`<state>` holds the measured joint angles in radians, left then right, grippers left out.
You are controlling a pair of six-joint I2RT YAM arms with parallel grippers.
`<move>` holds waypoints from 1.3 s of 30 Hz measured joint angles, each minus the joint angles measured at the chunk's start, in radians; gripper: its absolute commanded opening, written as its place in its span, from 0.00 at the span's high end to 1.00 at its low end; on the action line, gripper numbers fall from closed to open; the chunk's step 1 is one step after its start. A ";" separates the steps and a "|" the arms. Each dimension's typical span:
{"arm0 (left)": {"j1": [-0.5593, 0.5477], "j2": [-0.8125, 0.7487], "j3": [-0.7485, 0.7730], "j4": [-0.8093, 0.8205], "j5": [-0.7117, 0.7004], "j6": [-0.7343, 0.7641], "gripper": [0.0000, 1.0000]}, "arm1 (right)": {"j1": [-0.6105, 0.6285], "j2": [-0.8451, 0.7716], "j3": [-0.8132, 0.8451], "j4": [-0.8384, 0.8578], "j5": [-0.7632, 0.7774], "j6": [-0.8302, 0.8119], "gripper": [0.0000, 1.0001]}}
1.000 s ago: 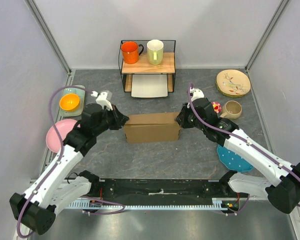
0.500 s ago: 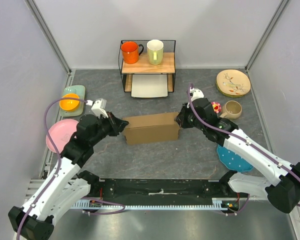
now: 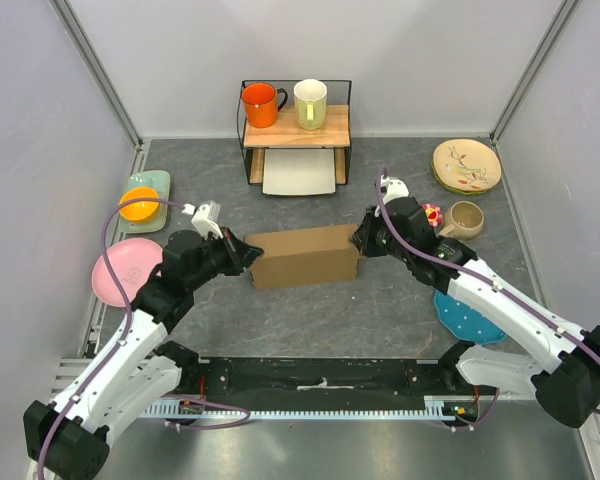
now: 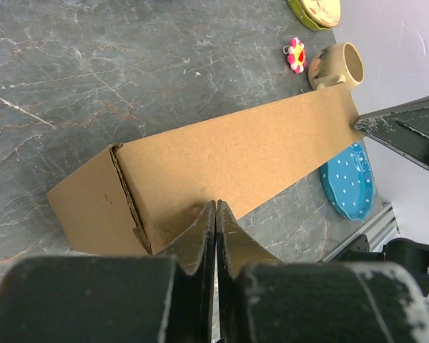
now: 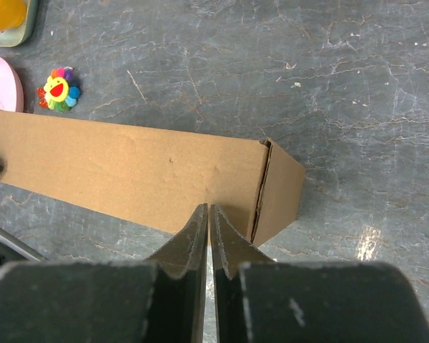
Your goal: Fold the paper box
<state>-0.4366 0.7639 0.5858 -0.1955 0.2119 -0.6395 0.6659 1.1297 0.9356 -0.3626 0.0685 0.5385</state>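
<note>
Two closed grippers work the opposite ends of one carton. The left gripper (image 4: 215, 205) has its fingers pressed together with only a hairline between them and nothing visibly pinched. Its tip sits at the top face of the paper box (image 4: 236, 161), close to the left end. The right gripper (image 5: 207, 208) mirrors this, drawn equally tight, its tip on the top face just inside the right end. Whether either tip bears on the cardboard or hangs a shade above it is hard to settle from the wrist views.

The paper box stands on the grey table (image 3: 310, 320), about midway between the arms and in front of the wooden shelf (image 3: 295, 128). It already looks like a tall, narrow closed shape. At each end a dark seam shows where the end panel meets the top, so the flaps seem not quite seated.

My reading is that the fold is nearly done and this step is pressing the ends home. The next move probably calls for even downward or inward pressure from both sides, so the carton neither slides nor skews while the seams close.

The left arm (image 3: 130, 340) and right arm (image 3: 500, 300) reach forward and inward from the near edge. Their elbows are splayed outward, and each wrist is angled toward its own end of the carton.
</note>
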 measured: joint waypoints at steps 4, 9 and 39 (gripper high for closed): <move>0.002 -0.028 -0.037 0.038 0.010 0.003 0.98 | 0.000 -0.012 -0.013 0.009 0.000 -0.001 0.89; 0.000 -0.040 -0.048 0.054 0.010 0.018 0.98 | 0.000 -0.022 -0.030 0.027 -0.002 -0.003 0.90; -0.241 -0.134 -0.058 -0.186 -0.371 -0.157 0.05 | 0.083 -0.121 -0.207 -0.068 0.117 0.124 0.21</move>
<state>-0.6773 0.6300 0.5278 -0.3813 -0.1593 -0.7963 0.7486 1.0092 0.7288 -0.4309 0.1856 0.6628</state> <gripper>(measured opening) 0.887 0.778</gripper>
